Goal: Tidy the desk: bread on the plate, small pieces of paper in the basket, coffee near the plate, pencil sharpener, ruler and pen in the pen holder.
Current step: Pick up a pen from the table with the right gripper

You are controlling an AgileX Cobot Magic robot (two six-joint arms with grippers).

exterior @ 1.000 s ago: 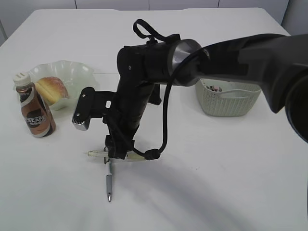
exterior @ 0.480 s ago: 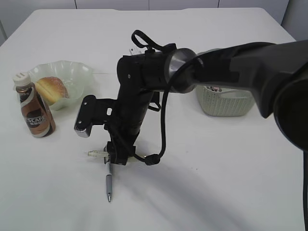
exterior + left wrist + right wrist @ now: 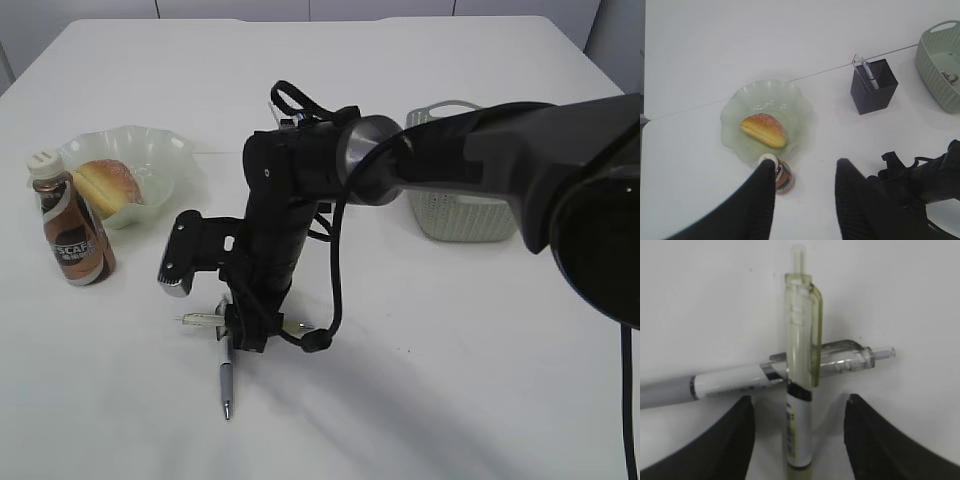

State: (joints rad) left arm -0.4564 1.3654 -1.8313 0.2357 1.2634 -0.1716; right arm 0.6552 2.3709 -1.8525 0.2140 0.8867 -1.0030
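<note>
Two crossed pens (image 3: 799,375) between right gripper (image 3: 798,440) jaws spread wide, left gripper (image 3: 805,200) jaws apart, empty.

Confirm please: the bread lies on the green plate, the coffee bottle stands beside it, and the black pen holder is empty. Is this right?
Not quite. The pen holder is not empty: the left wrist view shows a pen-like item standing in it. The bread on the plate and the coffee bottle beside it are right.

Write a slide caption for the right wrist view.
Open right gripper poised over two crossed pens on the white table, the green-clipped pen lying atop the grey-clipped pen.
</note>
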